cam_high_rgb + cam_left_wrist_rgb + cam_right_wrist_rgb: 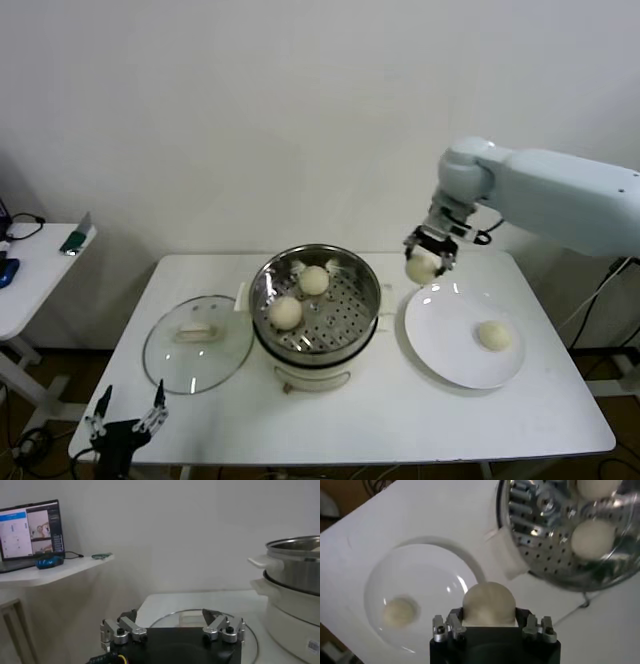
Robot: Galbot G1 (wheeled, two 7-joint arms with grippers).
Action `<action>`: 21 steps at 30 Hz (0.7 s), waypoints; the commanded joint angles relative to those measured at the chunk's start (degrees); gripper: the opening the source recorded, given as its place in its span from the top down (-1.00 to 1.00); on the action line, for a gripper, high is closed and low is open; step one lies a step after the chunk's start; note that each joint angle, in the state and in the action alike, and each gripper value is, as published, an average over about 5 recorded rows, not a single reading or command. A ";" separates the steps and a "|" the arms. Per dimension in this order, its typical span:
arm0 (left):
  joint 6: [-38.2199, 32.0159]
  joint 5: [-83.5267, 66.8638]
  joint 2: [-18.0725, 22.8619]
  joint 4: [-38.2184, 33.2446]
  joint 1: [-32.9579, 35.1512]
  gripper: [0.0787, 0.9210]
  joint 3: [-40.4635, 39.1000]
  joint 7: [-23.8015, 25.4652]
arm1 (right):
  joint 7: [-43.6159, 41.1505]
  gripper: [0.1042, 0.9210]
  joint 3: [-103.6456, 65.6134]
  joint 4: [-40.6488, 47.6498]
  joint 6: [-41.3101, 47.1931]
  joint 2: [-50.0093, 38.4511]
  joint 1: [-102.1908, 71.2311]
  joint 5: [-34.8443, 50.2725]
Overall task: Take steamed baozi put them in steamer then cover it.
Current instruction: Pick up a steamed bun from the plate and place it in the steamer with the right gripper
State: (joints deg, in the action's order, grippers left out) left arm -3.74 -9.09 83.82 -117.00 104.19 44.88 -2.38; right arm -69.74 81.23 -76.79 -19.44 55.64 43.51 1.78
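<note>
Head view first, nearest the camera: the left gripper (pixel 128 418) hangs low off the front-left corner of the white rectangular table (pixel 380 420), fingers spread apart and holding nothing. Left wrist view confirms it, those fingers (pixel 220 625) parted with only the round clear glass lid with its white handle (pixel 195 620) lying flat on the table beyond them. Further in, the flat round white plate (pixel 450 345) carries one small round cream-white steamed bun (pixel 493 335) on its right side. Beside the plate sits the large round shiny stainless-steel steamer on a white base (pixel 370 300), two more buns (pixel 286 313) resting on its perforated tray, one nearer, one (pixel 314 280) farther back. Now the action: the right gripper (pixel 424 262) hovers above the plate's far-left rim, between plate and steamer, jaws clamped on either side of a fourth bun (pixel 421 268). Right wrist view shows that bun (pixel 488 605) seated squarely between the fingers, bulging out past them. It's round, so no long axis to call.
</note>
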 commanded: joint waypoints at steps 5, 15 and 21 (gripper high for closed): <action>-0.13 -0.86 -0.44 -0.20 0.59 -0.77 0.21 -0.05 | -1.92 -0.39 -3.22 -4.14 -8.10 15.74 2.37 -1.44; -0.38 -1.71 -1.68 1.02 0.99 -0.77 0.23 -0.15 | -1.81 -0.41 -3.09 -2.02 -9.22 21.90 -6.95 -5.53; -0.24 -1.68 -1.96 1.70 0.68 -0.77 0.11 -0.15 | -1.49 -0.41 -2.80 -1.01 -10.30 22.97 -11.87 -8.87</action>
State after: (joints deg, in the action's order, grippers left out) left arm -4.00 -10.55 82.20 -115.69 104.80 45.02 -2.52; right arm -71.23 78.55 -78.04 -27.99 74.49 37.25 -3.90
